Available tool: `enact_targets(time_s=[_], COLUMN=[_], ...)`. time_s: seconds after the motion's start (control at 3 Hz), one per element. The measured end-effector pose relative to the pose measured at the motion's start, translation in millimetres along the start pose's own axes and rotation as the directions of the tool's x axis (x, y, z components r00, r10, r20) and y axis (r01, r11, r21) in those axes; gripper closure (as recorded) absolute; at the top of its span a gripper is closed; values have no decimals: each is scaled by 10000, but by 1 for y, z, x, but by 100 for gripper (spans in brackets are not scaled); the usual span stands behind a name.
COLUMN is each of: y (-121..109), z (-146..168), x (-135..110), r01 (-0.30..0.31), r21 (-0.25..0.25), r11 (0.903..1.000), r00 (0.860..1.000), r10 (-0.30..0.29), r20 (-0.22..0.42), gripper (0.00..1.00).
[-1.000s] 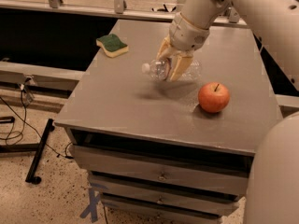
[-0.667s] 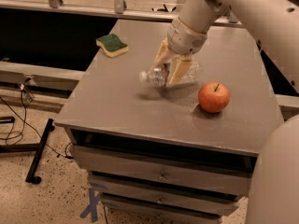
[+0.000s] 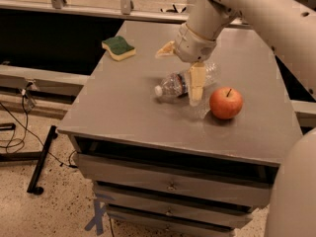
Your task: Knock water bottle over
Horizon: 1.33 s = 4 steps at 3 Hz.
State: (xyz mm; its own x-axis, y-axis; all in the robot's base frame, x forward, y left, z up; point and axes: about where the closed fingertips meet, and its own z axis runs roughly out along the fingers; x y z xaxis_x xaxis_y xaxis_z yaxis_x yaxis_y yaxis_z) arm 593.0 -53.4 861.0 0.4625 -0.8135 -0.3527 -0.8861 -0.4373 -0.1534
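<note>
Now flat on its side near the middle of the grey table (image 3: pixel 123 117): water bottle (image 3: pixel 173 85), white cap toward 8 o'clock, base toward 2 o'clock. Just above it, gripper (image 3: pixel 177 77), jaws spread wide and holding nothing; one finger pointing to 9 o'clock clear of the bottle, the other hanging toward 6 o'clock across the bottle's front. At 4 o'clock from the bottle, just beside it, a red apple (image 3: pixel 226 102). Well apart at 10 o'clock, near the table's edge, a green-and-yellow sponge (image 3: pixel 118 47).
</note>
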Motion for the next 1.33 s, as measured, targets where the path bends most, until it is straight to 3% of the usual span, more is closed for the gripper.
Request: enact_targets(time_s=[0.33, 0.67, 1.0, 1.33], y=[-1, -9, -20, -31], z=[0, -11, -28, -50], x=[1, 9, 21, 39], r01=[-40, -519, -1478, -2800], r21=[45, 633, 1556, 2610], r11=[10000, 9966, 9767, 9238], r00=[10000, 9986, 9886, 9588], r10=[40, 514, 1414, 2557], r20=[-31, 90, 517, 1234], gripper=[0, 0, 0, 0])
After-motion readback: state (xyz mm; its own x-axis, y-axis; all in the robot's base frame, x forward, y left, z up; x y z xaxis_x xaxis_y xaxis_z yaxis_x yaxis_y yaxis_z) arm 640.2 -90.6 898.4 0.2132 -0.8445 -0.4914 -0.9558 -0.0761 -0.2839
